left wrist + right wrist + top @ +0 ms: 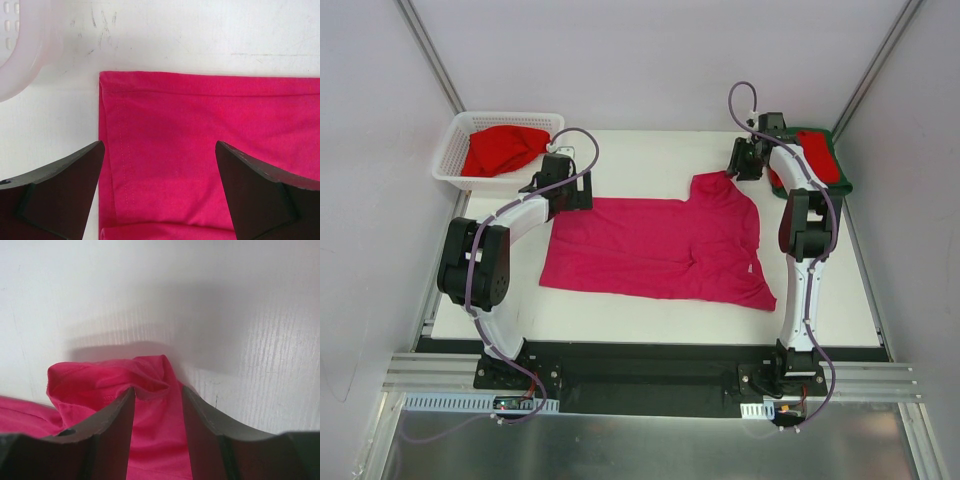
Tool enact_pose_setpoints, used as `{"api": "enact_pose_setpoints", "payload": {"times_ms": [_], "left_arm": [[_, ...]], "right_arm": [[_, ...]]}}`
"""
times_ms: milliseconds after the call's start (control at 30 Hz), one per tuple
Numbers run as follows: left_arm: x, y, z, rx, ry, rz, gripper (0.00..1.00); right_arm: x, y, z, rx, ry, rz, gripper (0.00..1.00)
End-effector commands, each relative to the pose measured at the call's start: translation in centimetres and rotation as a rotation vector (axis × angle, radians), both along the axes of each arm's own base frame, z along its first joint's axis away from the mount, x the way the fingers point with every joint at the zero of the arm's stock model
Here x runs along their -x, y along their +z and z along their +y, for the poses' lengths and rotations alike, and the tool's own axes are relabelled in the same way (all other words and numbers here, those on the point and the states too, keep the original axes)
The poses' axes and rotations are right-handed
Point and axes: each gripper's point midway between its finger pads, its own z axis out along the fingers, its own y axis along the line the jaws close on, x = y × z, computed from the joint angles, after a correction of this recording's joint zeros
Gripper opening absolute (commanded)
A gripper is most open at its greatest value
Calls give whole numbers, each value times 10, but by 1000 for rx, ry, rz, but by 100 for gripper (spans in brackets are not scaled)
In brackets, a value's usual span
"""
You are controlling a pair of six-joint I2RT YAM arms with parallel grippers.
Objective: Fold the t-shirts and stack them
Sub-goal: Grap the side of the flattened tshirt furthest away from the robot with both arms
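Nearest, my right gripper straddles the bunched sleeve of the pink t-shirt on the table, clamping unconfirmed; my left gripper gapes over its hem corner; cloth should handle soft and light, so pinch edges.

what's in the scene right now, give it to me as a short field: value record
pink t-shirt: spread out mid-table, one far corner bunched up
left hand: open, over the pink shirt's hem corner near the basket
right hand: fingers either side of the raised bunch of pink cloth; grip unclear
red t-shirt: crumpled in the white basket, far left
folded stack: red on top, dark green edge beneath, far right
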Motion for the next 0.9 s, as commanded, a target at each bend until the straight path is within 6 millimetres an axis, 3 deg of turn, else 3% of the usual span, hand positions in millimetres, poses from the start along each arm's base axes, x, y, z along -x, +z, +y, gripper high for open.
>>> {"api": "enact_pose_setpoints", "payload": {"times_ms": [0, 267, 533, 867], "left_arm": [[-8, 12, -2, -11, -7, -35, 93], [-7, 11, -2, -11, -5, -33, 93], [-7, 12, -1, -14, -3, -35, 93], [-6, 12, -1, -12, -1, -35, 93]], "right_arm": [[-15, 22, 1, -38, -18, -61, 45], [-22, 25, 6, -71, -27, -76, 44], [-22, 20, 7, -77, -26, -66, 34], [-22, 18, 5, -66, -38, -58, 34]]}}
